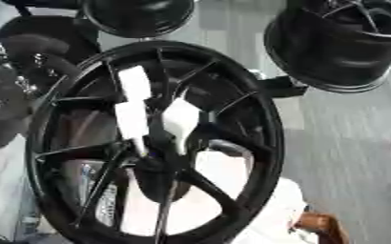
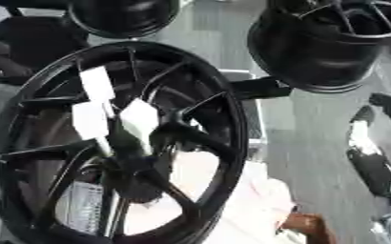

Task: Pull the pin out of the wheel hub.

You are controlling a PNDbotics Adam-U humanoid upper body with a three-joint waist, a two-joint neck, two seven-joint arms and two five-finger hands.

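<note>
- A large black wheel hub [image 1: 153, 143] fills the centre and left of the frame, lying flat with its spokes facing the camera.
- White pieces show by the spokes near its middle.
- Whether any of them is a pin cannot be made out.
- Two more black wheels [image 2: 320, 45] sit in the upper part of the frame.
- Neither hand can be picked out, so open or closed cannot be told.

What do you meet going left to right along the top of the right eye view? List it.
Dark rounded shape at the left edge → black rim at top centre → grey floor → large black wheel at upper right.
</note>
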